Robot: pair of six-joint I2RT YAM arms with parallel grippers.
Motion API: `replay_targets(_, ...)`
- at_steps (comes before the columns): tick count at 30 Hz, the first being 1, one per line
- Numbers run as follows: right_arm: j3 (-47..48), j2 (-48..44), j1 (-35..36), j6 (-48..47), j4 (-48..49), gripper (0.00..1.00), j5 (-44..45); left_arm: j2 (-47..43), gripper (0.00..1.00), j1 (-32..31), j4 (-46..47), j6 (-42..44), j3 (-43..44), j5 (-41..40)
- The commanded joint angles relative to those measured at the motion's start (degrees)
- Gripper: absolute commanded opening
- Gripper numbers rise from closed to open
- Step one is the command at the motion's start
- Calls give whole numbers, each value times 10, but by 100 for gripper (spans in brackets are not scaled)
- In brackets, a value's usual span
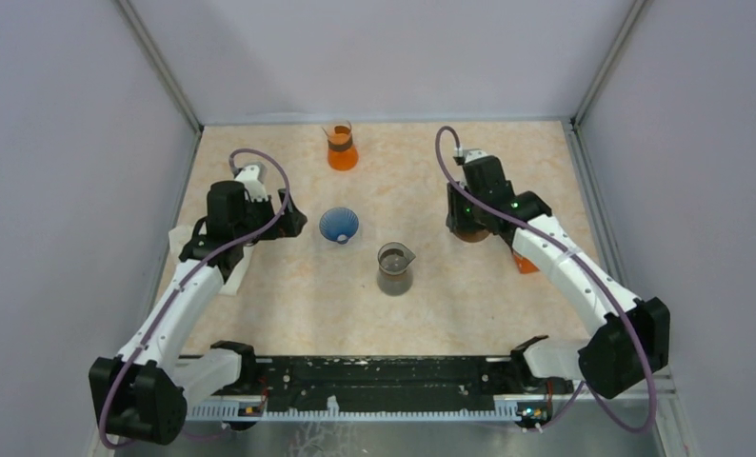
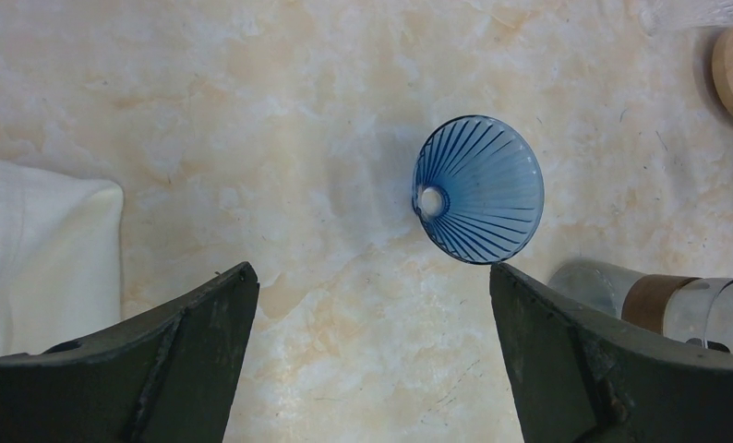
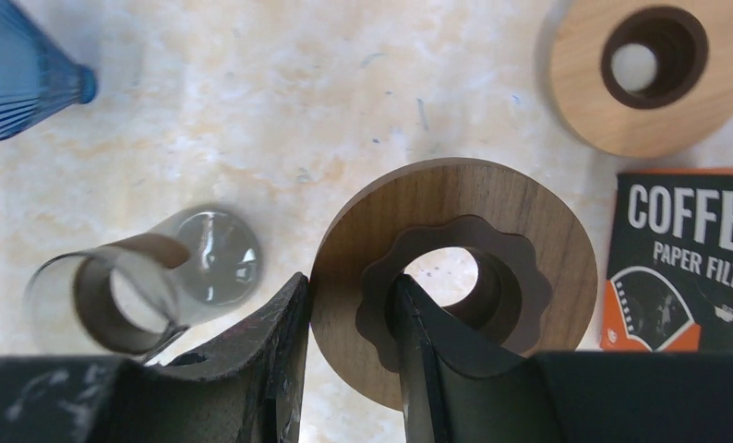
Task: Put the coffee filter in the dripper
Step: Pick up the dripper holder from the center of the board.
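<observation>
R gripper (image 3: 349, 300): fingers clamped on wood ring (image 3: 529, 240), one in the hole, one outside the rim. R arm stretched fwd over table's (image 1: 288, 305) right half. L gripper (image 2: 372, 277): fingers wide apart, nothing between. Dripper (image 2: 483, 194) upright mid-table, just ahead of L fingers. Filter pack (image 3: 686, 249) beside ring, cut off by frame. White sheet (image 2: 30, 258) at left edge: filter or cloth, can't tell.

A robotics lab test cell: plain lilac panels (image 1: 384, 52) and metal corner posts (image 1: 161, 63) enclose the marble-patterned table (image 1: 288, 305); a black mounting rail (image 1: 384, 376) lines its near edge.
</observation>
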Motion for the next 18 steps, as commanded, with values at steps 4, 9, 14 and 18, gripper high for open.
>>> replay_targets(4, 100, 4, 81, -17, -47, 16, -12, 17, 99, 14, 1, -13, -1, 21)
replay_targets(9, 129, 29, 134, -8, -47, 16, -21, 23, 99, 20, 1, -17, -2, 27)
replay_targets(14, 157, 60, 182, -2, -45, 16, -28, 29, 99, 26, 1, -19, -3, 33)
replay_targets(18, 183, 91, 221, 2, -49, 16, -27, 32, 99, 30, 2, -19, -2, 37)
